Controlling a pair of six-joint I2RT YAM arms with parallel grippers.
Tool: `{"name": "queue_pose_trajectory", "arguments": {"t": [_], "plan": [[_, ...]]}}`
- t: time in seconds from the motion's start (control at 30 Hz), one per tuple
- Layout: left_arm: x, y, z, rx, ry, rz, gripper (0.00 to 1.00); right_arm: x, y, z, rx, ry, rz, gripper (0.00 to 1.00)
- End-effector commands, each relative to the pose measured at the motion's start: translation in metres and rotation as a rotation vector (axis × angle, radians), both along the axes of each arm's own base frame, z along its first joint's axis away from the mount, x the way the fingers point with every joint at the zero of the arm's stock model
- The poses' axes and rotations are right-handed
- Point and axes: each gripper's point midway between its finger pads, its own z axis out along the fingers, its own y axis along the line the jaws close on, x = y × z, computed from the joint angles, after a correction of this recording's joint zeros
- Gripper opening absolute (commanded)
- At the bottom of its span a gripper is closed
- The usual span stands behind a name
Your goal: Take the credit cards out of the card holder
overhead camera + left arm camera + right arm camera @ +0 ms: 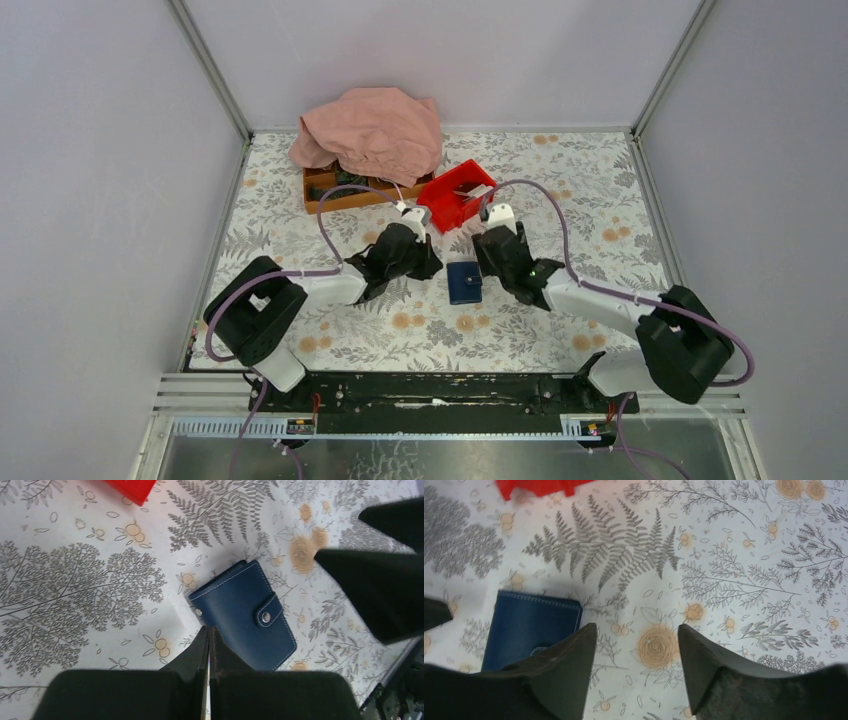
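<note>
The card holder (464, 282) is a dark blue stitched wallet lying flat on the floral tablecloth, closed by a snap strap (267, 616). No credit cards show; the closed holder hides its contents. My left gripper (208, 630) is shut with nothing between its fingers, its tips at the holder's (245, 612) left edge. I cannot tell whether they touch it. My right gripper (636, 630) is open and empty over bare cloth, just right of the holder (531, 625). Its left finger (569, 665) overlaps the holder's corner in the view.
A red bin (455, 195) stands just behind the holder, holding some small items. Behind and to its left is a wooden tray (320, 190) half covered by a pink cloth (370, 130). Enclosure walls ring the table.
</note>
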Motion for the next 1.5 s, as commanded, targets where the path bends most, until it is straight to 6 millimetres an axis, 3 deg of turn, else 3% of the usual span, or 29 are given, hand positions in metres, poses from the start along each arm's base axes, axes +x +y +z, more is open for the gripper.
{"name": "queue_pose_trajectory", "arguments": {"t": [0.0,0.1,0.2,0.27,0.4,0.47,0.93,1.13,1.47], "plan": [[0.003,-0.022,0.025,-0.116,-0.047,-0.057,0.00,0.000,0.014,0.048,0.122,-0.246,0.061,0.74],[0.003,-0.023,0.023,-0.116,-0.043,-0.060,0.00,-0.004,0.017,0.042,0.165,-0.263,0.081,0.78],[0.003,-0.024,0.017,-0.115,-0.025,-0.059,0.00,0.000,0.015,0.021,0.098,-0.193,0.043,0.64],[0.003,-0.026,0.010,-0.114,-0.004,-0.058,0.00,0.003,0.020,0.009,0.064,-0.122,0.036,0.62],[0.003,-0.029,0.002,-0.113,0.030,-0.059,0.00,-0.010,0.055,0.003,0.187,-0.066,0.205,0.68],[0.005,-0.027,0.000,-0.104,0.028,-0.045,0.00,-0.017,0.067,0.010,0.251,-0.073,0.272,0.71],[0.015,-0.014,-0.017,-0.011,0.055,0.041,0.00,-0.044,0.099,-0.013,0.325,0.127,0.413,0.74],[0.016,-0.011,-0.016,-0.002,0.055,0.060,0.00,-0.049,0.091,-0.026,0.305,0.169,0.377,0.66],[0.017,-0.009,-0.015,0.004,0.054,0.067,0.00,-0.049,0.076,-0.045,0.211,0.216,0.335,0.68]]}}
